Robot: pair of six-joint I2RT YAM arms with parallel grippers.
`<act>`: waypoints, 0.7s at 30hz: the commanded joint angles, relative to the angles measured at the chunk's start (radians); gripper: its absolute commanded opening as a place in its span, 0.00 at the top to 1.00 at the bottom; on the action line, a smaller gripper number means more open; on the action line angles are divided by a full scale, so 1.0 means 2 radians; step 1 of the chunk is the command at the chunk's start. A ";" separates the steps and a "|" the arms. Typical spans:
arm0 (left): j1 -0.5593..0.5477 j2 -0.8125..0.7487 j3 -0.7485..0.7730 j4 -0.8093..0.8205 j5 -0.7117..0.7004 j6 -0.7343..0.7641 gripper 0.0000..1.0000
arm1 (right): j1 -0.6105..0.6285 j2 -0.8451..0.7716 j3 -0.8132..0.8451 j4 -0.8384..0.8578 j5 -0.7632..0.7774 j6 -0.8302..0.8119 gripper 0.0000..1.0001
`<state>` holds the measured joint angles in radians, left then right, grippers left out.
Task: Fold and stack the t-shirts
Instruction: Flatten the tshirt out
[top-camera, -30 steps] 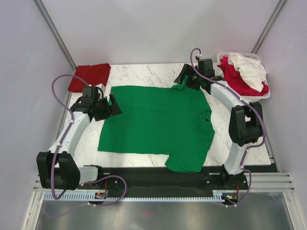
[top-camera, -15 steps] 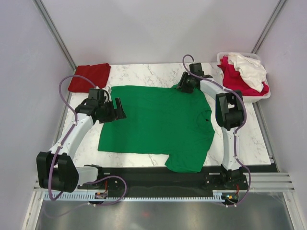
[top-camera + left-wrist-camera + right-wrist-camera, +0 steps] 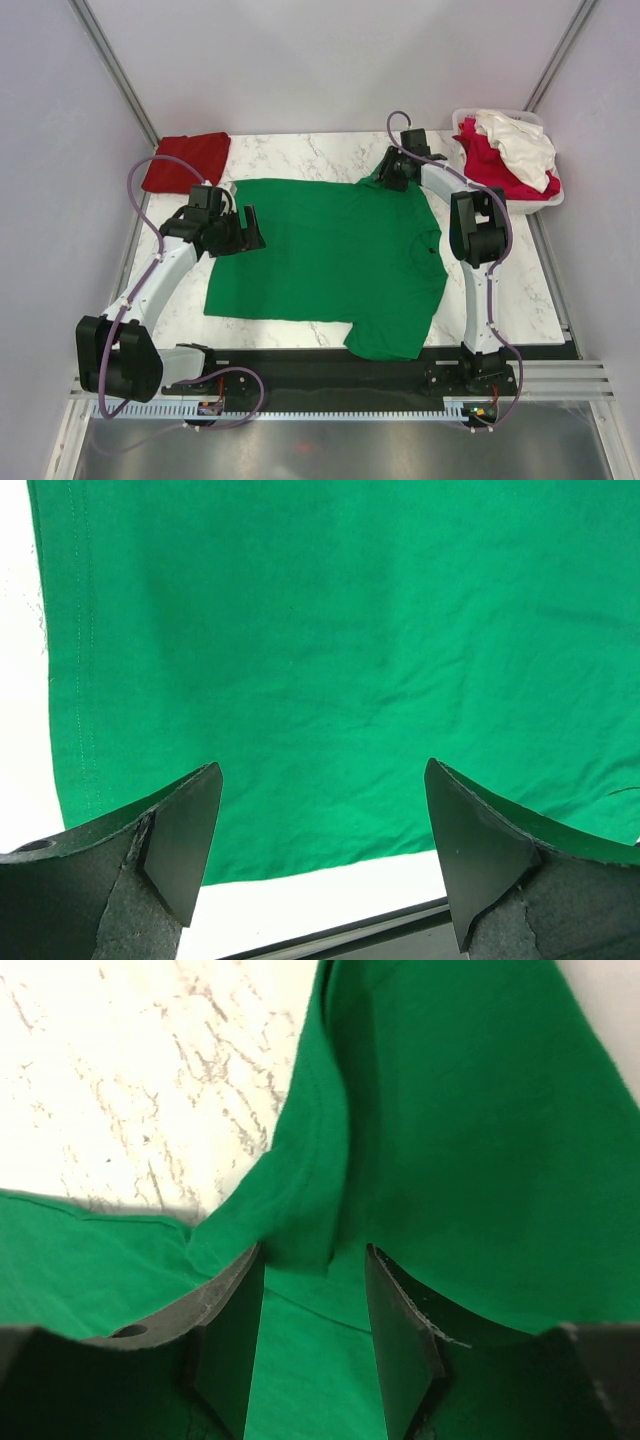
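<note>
We see our left tool (image 3: 320, 780) spread wide above the green t-shirt (image 3: 330, 260); our right tool (image 3: 313, 1260) is closing on its sleeve (image 3: 300, 1185)

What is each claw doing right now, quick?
Left gripper: open, holding nothing, above the green t-shirt.
Right gripper: closing on a fold of the green t-shirt.

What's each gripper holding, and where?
Right gripper is still closing on the green t-shirt at a raised fold by its far sleeve. Left gripper is open over the hem, holding nothing.
</note>
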<state>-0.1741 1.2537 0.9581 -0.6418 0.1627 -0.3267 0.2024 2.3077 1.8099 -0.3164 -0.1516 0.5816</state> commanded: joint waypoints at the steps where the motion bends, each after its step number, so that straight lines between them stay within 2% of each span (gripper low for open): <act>1: -0.003 -0.002 -0.002 0.003 -0.005 0.019 0.11 | -0.001 0.010 0.018 0.006 0.009 0.001 0.48; 5: -0.004 0.001 -0.002 0.003 -0.007 0.020 0.11 | -0.001 0.022 0.037 0.007 0.001 0.003 0.54; 10: -0.006 0.001 -0.002 0.003 -0.010 0.020 0.11 | -0.001 0.033 0.056 0.008 -0.005 0.007 0.72; 12: -0.007 0.002 -0.002 0.003 -0.010 0.021 0.11 | -0.001 0.036 0.067 0.009 -0.008 0.009 0.83; 15: -0.007 0.004 -0.001 0.003 -0.009 0.021 0.11 | -0.002 0.044 0.089 0.009 -0.018 0.018 0.92; 21: -0.008 0.004 -0.001 0.003 -0.010 0.022 0.12 | -0.001 0.094 0.186 0.022 -0.061 0.049 0.89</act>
<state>-0.1860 1.2572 0.9581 -0.6422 0.1581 -0.3237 0.1989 2.4447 2.0644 -0.3115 -0.2100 0.6353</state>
